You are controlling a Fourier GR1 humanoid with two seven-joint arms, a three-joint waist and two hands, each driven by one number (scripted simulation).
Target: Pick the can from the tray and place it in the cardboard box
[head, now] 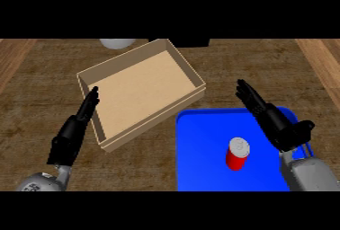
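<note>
A red can (pixel 237 154) with a silver top stands upright on the blue tray (pixel 204 152) at the lower right. My right hand (pixel 274 120) is open, fingers straight and pointing away, just right of the can and apart from it. An open cardboard box (pixel 139 90) lies to the upper left of the tray, with nothing visible inside. My left hand (pixel 72 132) is open, fingers straight, along the box's left side near its front corner.
The counter (pixel 40 81) is dark wood with lighter wooden strips at both sides. A pale round object (pixel 117 43) and a dark object (pixel 192 42) sit at the far edge behind the box.
</note>
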